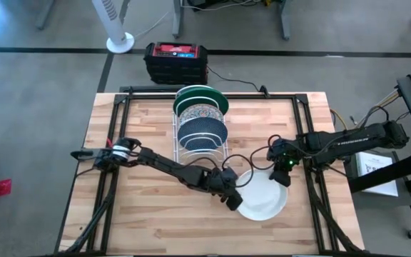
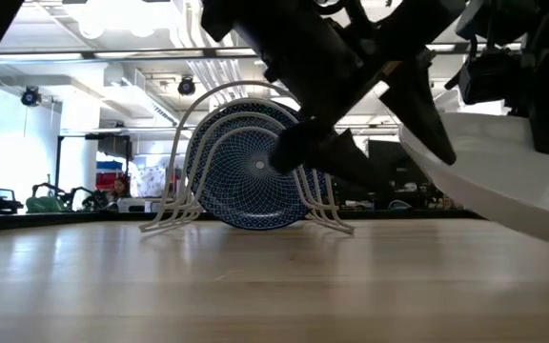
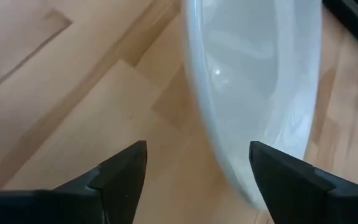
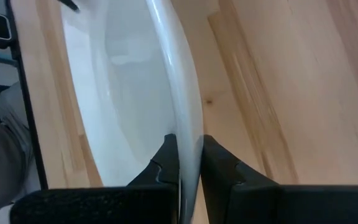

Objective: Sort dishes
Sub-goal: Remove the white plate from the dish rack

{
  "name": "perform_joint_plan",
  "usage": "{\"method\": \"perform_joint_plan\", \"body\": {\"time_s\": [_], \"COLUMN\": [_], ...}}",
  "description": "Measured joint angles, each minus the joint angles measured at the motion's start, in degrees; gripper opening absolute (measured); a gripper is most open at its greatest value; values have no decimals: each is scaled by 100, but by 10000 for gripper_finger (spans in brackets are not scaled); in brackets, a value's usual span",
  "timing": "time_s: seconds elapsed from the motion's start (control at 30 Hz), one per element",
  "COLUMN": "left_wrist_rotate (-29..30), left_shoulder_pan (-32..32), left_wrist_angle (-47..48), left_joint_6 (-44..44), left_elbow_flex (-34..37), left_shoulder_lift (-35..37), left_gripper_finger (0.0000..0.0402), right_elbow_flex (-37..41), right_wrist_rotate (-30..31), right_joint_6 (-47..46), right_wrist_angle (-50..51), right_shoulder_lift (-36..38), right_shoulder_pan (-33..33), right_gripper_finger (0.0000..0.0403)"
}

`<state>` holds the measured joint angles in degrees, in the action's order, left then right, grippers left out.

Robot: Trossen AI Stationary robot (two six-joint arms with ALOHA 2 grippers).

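Note:
A plain white dish (image 1: pixel 262 194) sits at the table's near right, tilted in the low view (image 2: pixel 503 171). My right gripper (image 1: pixel 284 173) is shut on its far right rim. My left gripper (image 1: pixel 232 202) is open at the dish's left rim, one finger on either side of the rim (image 3: pixel 229 155). In the white wire rack (image 1: pixel 200 135) behind them three dishes stand on edge: a green one (image 1: pixel 207 93) farthest back, a floral one (image 1: pixel 200 113) in the middle and a blue speckled one (image 1: pixel 202 132) in front. My right gripper pinches the white dish's rim (image 4: pixel 188 134) between its two fingers, one on the hollow face and one on the underside. The fingers slant down from the table's right side. The dish is tilted. My left gripper's fingers straddle the opposite rim; whether they touch it I cannot tell.
A black and red box (image 1: pixel 177 61) stands just past the table's far edge, with a cable running to the right. Bare wood lies on the table's left half (image 1: pixel 134 121) and along the near edge.

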<state>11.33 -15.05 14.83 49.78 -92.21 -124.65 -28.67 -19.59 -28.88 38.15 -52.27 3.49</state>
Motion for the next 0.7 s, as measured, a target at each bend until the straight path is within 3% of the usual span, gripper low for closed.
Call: {"method": "perform_joint_plan", "body": {"time_s": [0.4, 0.7], "left_wrist_rotate": [-41, -144], "left_shoulder_pan": [0, -22], "left_wrist_angle": [1306, 1520], "left_joint_6": [-90, -416], "left_elbow_flex": [-4, -4], "left_shoulder_lift": [417, 672], "left_gripper_finger": [278, 278], "right_elbow_flex": [17, 37], "right_wrist_rotate": [35, 192], "right_joint_6": [-366, -474], "right_wrist_angle": [205, 187], "right_shoulder_lift": [-96, -639], "right_shoulder_pan": [-4, -17], "right_gripper_finger": [17, 17]}}
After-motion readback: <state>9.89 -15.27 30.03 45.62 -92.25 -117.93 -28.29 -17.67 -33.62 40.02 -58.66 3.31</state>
